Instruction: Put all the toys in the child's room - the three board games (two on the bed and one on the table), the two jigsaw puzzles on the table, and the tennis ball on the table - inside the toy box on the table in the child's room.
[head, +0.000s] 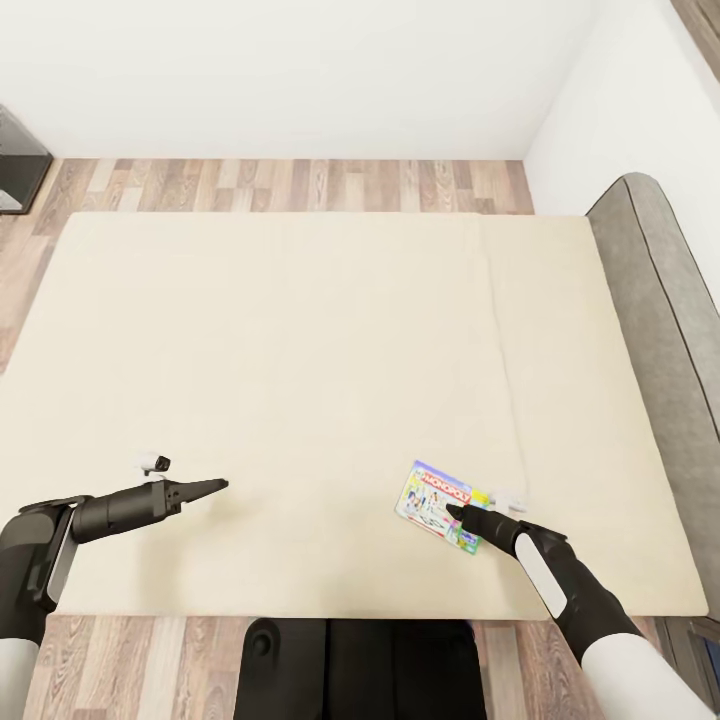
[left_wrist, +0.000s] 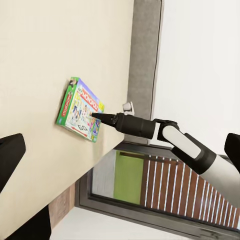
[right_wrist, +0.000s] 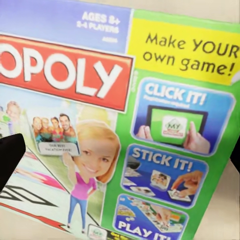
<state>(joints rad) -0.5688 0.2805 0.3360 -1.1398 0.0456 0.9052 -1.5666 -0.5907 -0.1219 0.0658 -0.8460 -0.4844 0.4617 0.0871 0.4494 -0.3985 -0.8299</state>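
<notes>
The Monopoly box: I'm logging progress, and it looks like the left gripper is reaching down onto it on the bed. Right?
Wrong arm. The head view shows the right gripper on the Monopoly box lying on the bed; the left gripper hovers well apart from it.

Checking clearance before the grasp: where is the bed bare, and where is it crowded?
Bare: the whole mattress from the left gripper out to the far edge and headboard. Crowded: only the near right, where the right gripper meets the board game.

white-blue, green-edged board game (head: 434, 495) with red logo; plain beige bed (head: 300, 350)
</notes>
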